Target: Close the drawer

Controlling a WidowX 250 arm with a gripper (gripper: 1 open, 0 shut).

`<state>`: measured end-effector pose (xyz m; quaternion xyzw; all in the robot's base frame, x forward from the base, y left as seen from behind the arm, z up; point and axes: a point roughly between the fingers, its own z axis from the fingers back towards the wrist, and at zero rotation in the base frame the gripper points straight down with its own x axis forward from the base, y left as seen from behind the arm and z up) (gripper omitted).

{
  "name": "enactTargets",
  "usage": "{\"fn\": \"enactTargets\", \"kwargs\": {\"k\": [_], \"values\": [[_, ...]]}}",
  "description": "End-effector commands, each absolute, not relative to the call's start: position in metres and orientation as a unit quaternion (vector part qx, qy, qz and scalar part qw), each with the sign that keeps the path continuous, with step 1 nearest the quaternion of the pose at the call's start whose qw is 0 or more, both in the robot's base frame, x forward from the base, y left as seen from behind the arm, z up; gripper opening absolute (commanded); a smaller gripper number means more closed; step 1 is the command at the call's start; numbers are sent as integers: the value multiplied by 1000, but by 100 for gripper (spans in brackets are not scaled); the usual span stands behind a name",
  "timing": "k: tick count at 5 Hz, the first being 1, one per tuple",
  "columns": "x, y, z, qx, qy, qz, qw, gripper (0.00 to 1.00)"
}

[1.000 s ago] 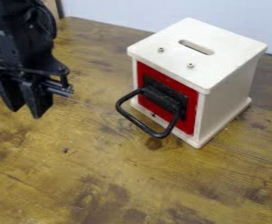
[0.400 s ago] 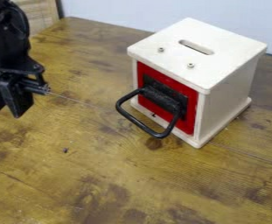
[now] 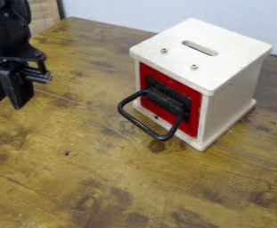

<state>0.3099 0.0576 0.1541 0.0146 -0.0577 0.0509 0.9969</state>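
Arm at the far left edge, drawer box standing apart on the right.

Camera view: the arm is cut off by the left and top edges, so only its dark lower body and the pincer (image 3: pixel 10 87) show; the pincer hangs fingers-down just above the wooden tabletop (image 3: pixel 105 178), its dark fingers close together with nothing between them, though the dark-on-dark shapes make it impossible to tell whether they are fully together. The white box (image 3: pixel 212 67) sits well to the right, far side of the tabletop, a slot in its top. Its red-fronted drawer (image 3: pixel 170 98) faces left and near; how far it sits out is hard to judge. A black loop handle (image 3: pixel 147 120) juts from it toward the tabletop.
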Motion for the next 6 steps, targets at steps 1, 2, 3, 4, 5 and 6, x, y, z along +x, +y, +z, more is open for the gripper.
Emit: {"fn": "enactTargets", "kwargs": {"k": [1,2,3,4,5,6], "values": [[317,47,169,29,-86,34,995,0],[317,42,165,34,-85,33,995,0],[314,40,164,35,-83,37,995,0],[310,40,162,33,-80,37,996,0],[306,43,159,30,-74,41,996,0],[304,46,156,24,-78,39,996,100]]}}
